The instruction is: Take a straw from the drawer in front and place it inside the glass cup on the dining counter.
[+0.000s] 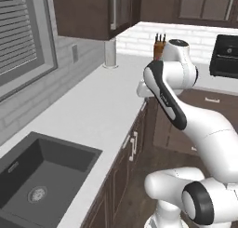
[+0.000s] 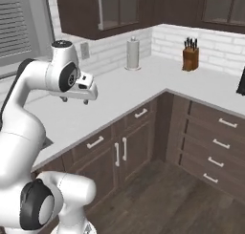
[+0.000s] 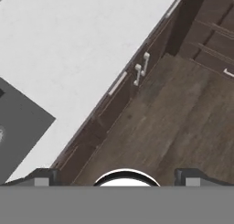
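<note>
White worktop (image 2: 143,85) runs along 2 walls, dark cabinets below. Sink (image 1: 42,176) sunk into it at left. Drawer (image 2: 95,143), shut, sits under the worktop edge beside the sink, its bar handle showing. Paper roll (image 2: 133,54) and knife block (image 2: 190,56) stand near the back wall, well apart. Fingers (image 2: 74,100) hang spread wide above the worktop edge, holding nothing.

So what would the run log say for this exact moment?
gripper: jaws open, empty | position: above worktop edge | drawer: shut | straw: not yet taken
</note>
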Robot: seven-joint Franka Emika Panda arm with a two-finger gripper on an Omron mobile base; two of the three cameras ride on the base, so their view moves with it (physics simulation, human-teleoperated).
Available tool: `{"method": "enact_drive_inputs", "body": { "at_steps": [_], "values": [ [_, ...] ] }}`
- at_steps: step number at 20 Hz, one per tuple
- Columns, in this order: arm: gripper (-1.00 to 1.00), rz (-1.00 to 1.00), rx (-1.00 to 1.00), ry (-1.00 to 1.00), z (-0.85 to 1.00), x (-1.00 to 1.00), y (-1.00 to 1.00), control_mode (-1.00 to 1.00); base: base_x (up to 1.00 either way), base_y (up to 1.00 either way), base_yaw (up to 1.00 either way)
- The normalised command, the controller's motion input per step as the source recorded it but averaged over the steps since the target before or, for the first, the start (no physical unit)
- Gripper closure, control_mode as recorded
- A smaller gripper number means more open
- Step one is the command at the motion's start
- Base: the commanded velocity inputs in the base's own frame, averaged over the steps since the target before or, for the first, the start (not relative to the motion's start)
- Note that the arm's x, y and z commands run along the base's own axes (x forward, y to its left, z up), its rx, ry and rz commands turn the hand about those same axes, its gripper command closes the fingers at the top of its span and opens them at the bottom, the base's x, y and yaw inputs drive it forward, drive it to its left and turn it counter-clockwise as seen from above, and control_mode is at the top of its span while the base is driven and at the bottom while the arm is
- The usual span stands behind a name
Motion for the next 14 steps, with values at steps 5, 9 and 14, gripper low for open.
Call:
{"method": "enact_drive_inputs", "body": {
  "at_steps": [5, 9, 14],
  "values": [
    [-1.00, 0.00, 0.00, 0.00, 0.00, 0.00, 0.00, 1.00, 0.00, 0.68, -0.39],
    [-1.00, 0.00, 0.00, 0.00, 0.00, 0.00, 0.00, 1.00, 0.00, 0.72, -0.36],
    [-1.00, -0.19, 0.05, 0.00, 0.01, -0.02, 0.07, -1.00, 0.00, 0.12, -0.07]
  ]
}}
